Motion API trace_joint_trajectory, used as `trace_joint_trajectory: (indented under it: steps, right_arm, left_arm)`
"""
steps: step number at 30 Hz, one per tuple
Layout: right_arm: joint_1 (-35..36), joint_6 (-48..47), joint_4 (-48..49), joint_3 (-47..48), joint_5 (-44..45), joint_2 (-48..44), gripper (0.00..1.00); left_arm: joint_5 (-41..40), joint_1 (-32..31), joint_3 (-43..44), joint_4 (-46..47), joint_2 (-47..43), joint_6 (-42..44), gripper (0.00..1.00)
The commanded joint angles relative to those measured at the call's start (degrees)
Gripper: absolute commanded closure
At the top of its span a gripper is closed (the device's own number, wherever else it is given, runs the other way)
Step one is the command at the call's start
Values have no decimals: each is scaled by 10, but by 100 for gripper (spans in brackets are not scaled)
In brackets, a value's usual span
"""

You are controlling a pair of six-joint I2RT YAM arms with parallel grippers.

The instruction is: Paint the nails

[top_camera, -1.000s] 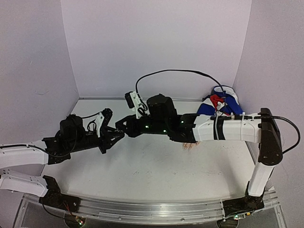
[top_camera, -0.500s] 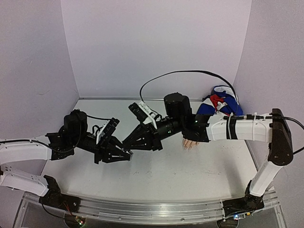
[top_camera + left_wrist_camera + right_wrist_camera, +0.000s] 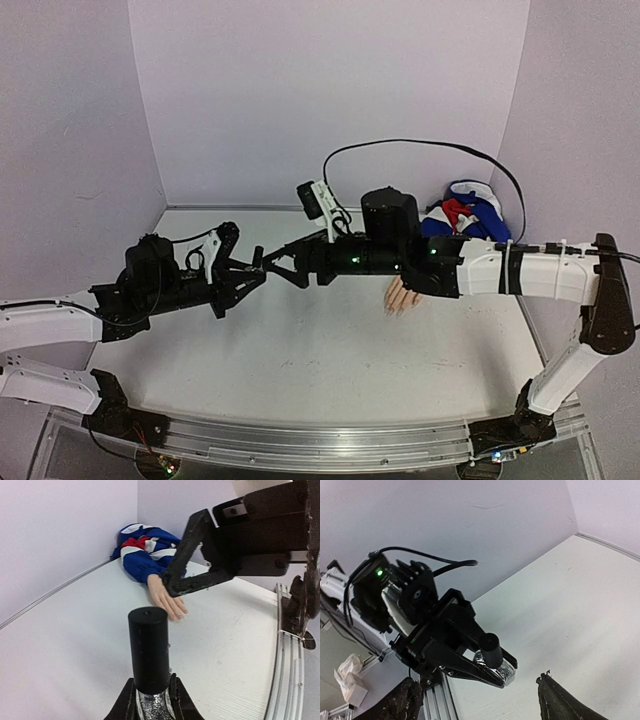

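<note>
Both arms have lifted from their lower, nearer pose of half a second ago, and the right claw [image 3: 280, 265], which was closed then, now has its jaws spread and holds nothing. On the counter [image 3: 330, 360] the left arm [image 3: 50, 325] reaches in from the left and the right arm [image 3: 520, 272] from the right, and they meet above the middle-left part of it. The mannequin hand [image 3: 167, 597] lies flat on the counter near the far right corner, its blue, white and red sleeve [image 3: 465, 215] bunched against the wall, well apart from both claws. The left claw [image 3: 150, 700] is clenched on a small glittery bottle [image 3: 150, 711] and holds it upright, with the black cap [image 3: 148, 647] on top. In the left wrist view the right claw hangs just beyond the cap and does not touch it. The nails [image 3: 179, 614] are too small to judge with certainty, but I see no colour on them. In my judgement the task is only at its beginning: the bottle is picked up, but the cap is still on, no brush is out, and all the painting remains. I think the open right claw must first take the cap and turn it off.
</note>
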Motion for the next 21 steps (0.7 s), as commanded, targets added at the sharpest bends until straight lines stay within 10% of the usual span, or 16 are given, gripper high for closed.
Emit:
trace_joint_trajectory:
  steps: [1, 14, 21]
  right_arm:
    - [19, 73, 9, 32, 107, 8, 22]
    - [47, 112, -36, 180, 216, 136, 52]
    - [49, 111, -39, 201, 201, 158, 86]
  left_arm:
    - [-91, 0, 0, 28, -11, 16, 100]
    - [-105, -6, -9, 28, -13, 5, 100]
    - [-105, -7, -12, 28, -20, -3, 100]
